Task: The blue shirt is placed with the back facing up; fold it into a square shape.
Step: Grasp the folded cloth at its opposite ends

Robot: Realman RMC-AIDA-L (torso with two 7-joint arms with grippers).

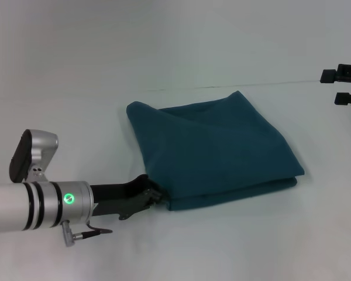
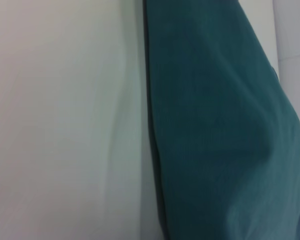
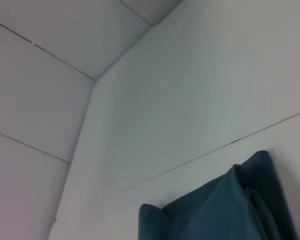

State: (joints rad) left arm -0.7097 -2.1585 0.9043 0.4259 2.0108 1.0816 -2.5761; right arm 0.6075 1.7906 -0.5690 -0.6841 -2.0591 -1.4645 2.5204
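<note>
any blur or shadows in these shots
Head view: sharp, with a thin shadow under the shirt and below the left gripper. Left wrist view: soft and out of focus, too close to the cloth. Right wrist view: even light, no glare.

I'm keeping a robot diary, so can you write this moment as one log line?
shirt: folded, roughly square, on table | left gripper: at shirt's near-left corner | right gripper: far right, off shirt
</note>
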